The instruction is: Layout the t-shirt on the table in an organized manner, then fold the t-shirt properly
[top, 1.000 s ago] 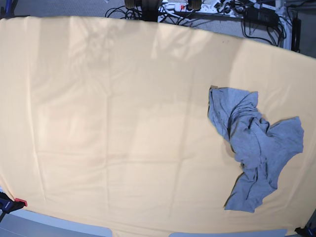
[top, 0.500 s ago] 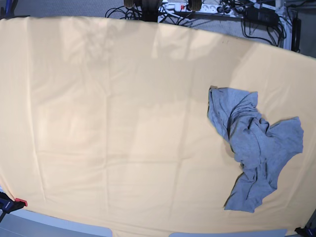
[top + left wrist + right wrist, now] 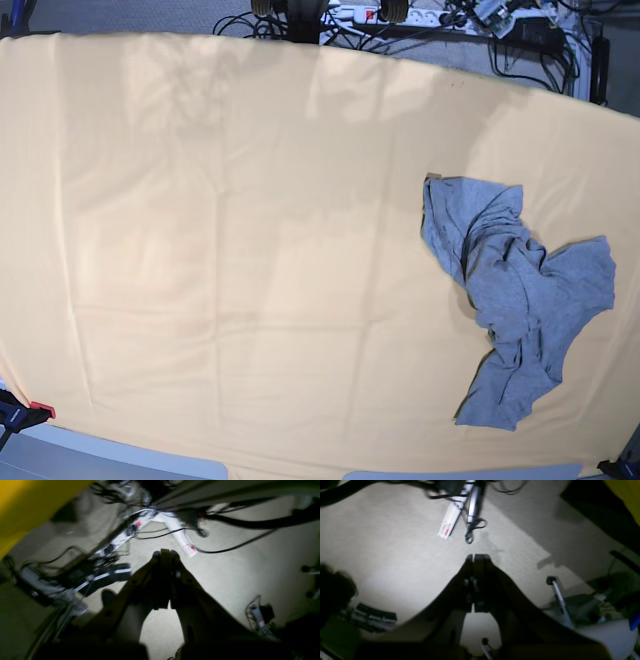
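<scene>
The table (image 3: 220, 250), draped in pale yellow-orange cloth with faint crease lines, fills nearly the whole base view. The t-shirt (image 3: 515, 305) lies crumpled in the right half of that frame, a blue wrinkled heap running from mid-right down toward the lower right, with bare cloth all around it. Neither arm appears in the base view. Each wrist view looks onto a grey floor (image 3: 225, 575) strewn with cables (image 3: 235, 546) and a white power strip (image 3: 451, 520). The left gripper (image 3: 165, 555) sits centre frame, jaws pressed together, empty. The right gripper (image 3: 475, 557) likewise, jaws together, holding nothing.
</scene>
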`<move>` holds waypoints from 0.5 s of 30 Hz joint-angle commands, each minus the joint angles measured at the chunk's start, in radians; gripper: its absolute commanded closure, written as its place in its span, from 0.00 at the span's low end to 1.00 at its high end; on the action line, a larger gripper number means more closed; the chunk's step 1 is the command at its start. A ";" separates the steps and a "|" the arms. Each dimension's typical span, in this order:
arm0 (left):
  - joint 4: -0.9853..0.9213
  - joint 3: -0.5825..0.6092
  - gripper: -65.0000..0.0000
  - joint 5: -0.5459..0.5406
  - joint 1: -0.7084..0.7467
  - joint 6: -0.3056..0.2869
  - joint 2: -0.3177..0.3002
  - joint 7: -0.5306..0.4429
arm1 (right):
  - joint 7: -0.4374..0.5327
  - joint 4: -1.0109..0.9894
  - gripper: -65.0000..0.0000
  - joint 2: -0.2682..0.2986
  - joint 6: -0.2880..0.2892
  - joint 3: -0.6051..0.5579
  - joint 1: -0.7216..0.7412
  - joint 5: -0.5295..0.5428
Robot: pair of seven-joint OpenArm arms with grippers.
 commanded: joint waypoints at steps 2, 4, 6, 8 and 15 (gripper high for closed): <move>0.014 -0.031 1.00 -0.009 -0.006 -0.007 -0.005 -0.019 | 0.035 0.016 1.00 0.001 -0.013 0.000 -0.021 -0.022; 0.014 -0.050 1.00 -0.009 -0.041 -0.007 -0.005 -0.019 | 0.070 0.016 1.00 0.001 -0.032 0.000 -0.021 -0.054; 0.014 -0.061 1.00 -0.009 -0.090 -0.008 -0.005 -0.024 | 0.092 0.016 1.00 0.001 -0.052 0.000 -0.021 -0.102; 0.014 -0.061 1.00 -0.009 -0.141 -0.007 -0.005 -0.042 | 0.091 0.016 1.00 0.001 -0.070 0.000 -0.014 -0.161; 0.014 -0.061 1.00 -0.012 -0.309 -0.006 -0.004 -0.079 | 0.092 0.016 1.00 0.001 -0.192 0.000 0.138 -0.407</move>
